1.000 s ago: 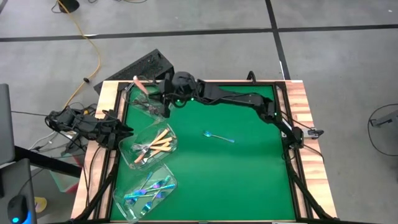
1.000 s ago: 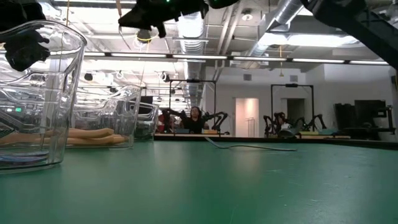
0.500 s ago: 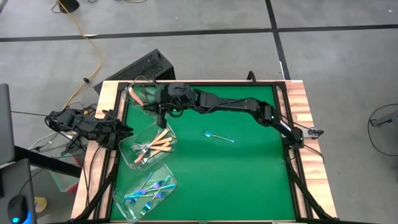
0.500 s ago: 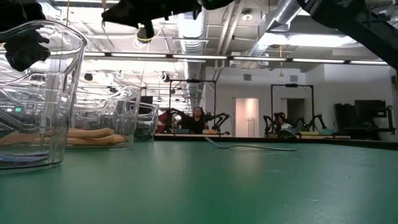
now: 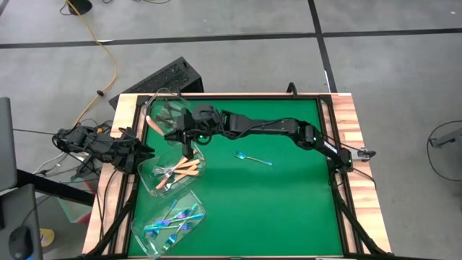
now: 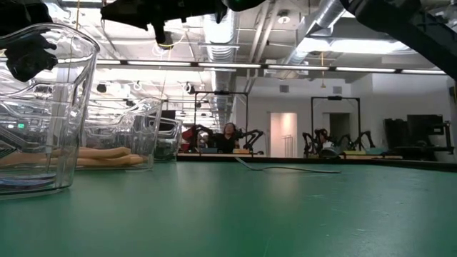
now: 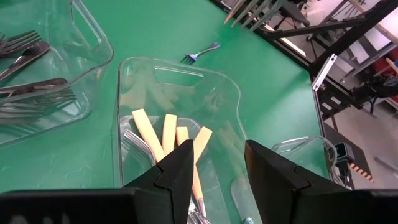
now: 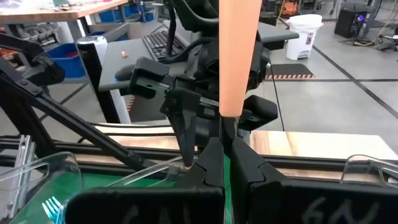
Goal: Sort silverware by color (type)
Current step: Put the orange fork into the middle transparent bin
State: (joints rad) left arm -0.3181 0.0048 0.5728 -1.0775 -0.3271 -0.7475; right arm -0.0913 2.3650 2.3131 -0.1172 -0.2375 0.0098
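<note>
My right gripper [image 5: 173, 134] hangs over the left side of the green table [image 5: 289, 195], between the far tub [image 5: 160, 108] of dark metal forks and the middle tub [image 5: 172, 170] of cream-handled forks. It is shut on a cream-handled fork [image 5: 153, 123]. The near tub [image 5: 170, 221] holds iridescent blue forks. One blue fork [image 5: 253, 158] lies loose on the mat. My left gripper [image 7: 214, 168] waits open at the table's left edge, beside the middle tub. My right gripper pinches the fork between its two shut fingers, at the lower end of the cream handle [image 8: 235, 106]. The fingers reach in about level from the table's right and lie across the fork. The fork is lifted clear above the tubs, and its metal tines [image 7: 252, 9] show in the left wrist view.
The three clear tubs stand in a row along the left edge. A wooden frame [image 5: 346, 115] borders the mat. A dark keyboard-like box [image 5: 162, 78] sits off the far left corner. The mat's middle and right hold only the loose blue fork.
My right gripper has carried the cream-handled fork from over the far tub toward the table's near and left edges, sinking a little, and now hangs at the middle tub's far rim. It has stayed shut on the fork.
</note>
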